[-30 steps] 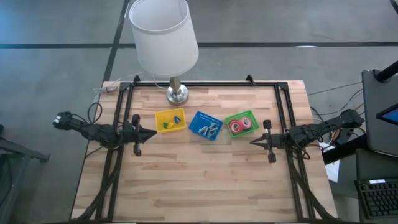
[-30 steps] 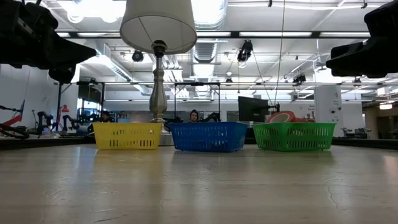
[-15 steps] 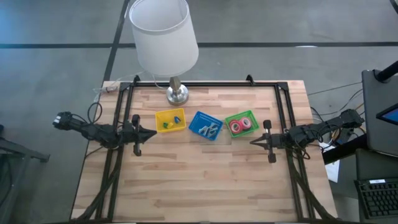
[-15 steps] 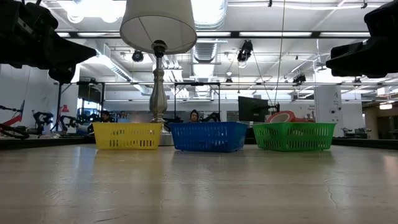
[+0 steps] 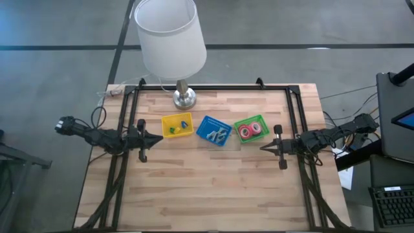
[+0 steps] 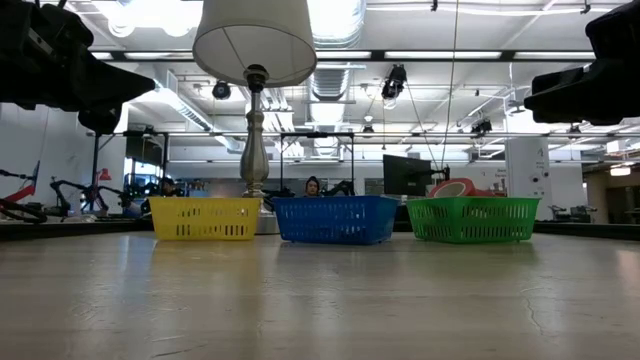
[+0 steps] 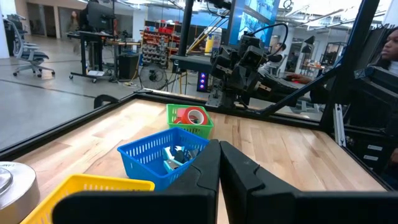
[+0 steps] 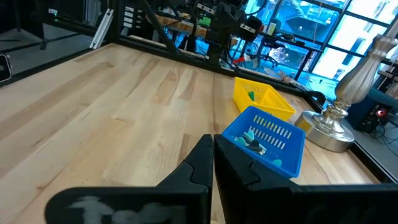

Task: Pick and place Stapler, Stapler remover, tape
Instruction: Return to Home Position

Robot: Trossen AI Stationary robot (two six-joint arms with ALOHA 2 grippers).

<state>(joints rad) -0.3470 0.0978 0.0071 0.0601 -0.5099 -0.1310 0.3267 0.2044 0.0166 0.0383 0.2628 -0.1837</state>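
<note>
Three small baskets stand in a row on the table. The yellow basket (image 5: 176,125) holds small green and blue items. The blue basket (image 5: 213,130) holds blue and metal pieces. The green basket (image 5: 250,128) holds red tape rolls (image 5: 248,131), which also show in the left wrist view (image 7: 192,116). My left gripper (image 5: 160,137) hovers shut near the table's left edge, beside the yellow basket. My right gripper (image 5: 262,147) hovers shut near the right edge, just in front of the green basket. Neither holds anything.
A table lamp with a white shade (image 5: 169,35) stands on its metal base (image 5: 184,97) behind the baskets at the far edge. A black frame (image 5: 213,87) runs round the table. Bare wood lies in front of the baskets toward the near edge.
</note>
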